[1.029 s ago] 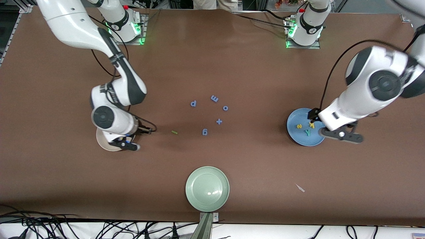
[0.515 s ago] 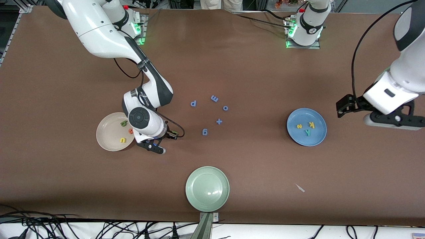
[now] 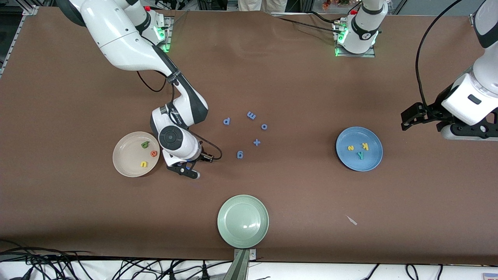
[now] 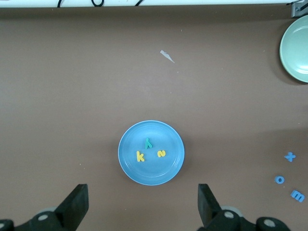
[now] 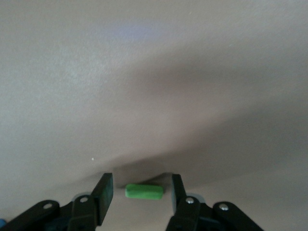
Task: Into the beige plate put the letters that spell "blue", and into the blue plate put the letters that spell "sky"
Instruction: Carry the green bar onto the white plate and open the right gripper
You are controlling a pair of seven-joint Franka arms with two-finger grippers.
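Note:
The beige plate holds a green b, an orange e and a yellow u. Beside it, toward the table's middle, my right gripper is low over the table. Its fingers stand open around the thin green l, with a gap on each side, in the right wrist view. The blue plate holds a yellow s, a yellow k and a teal y. My left gripper hangs wide open and empty, off the blue plate toward the left arm's end.
Small blue letters lie mid-table: p, m, o, a plus and g. A pale green plate sits near the front edge. A white scrap lies near the blue plate.
My right arm swung off the beige plate toward the table's middle and now straddles the green l. My left arm drew away from the blue plate toward its own end.

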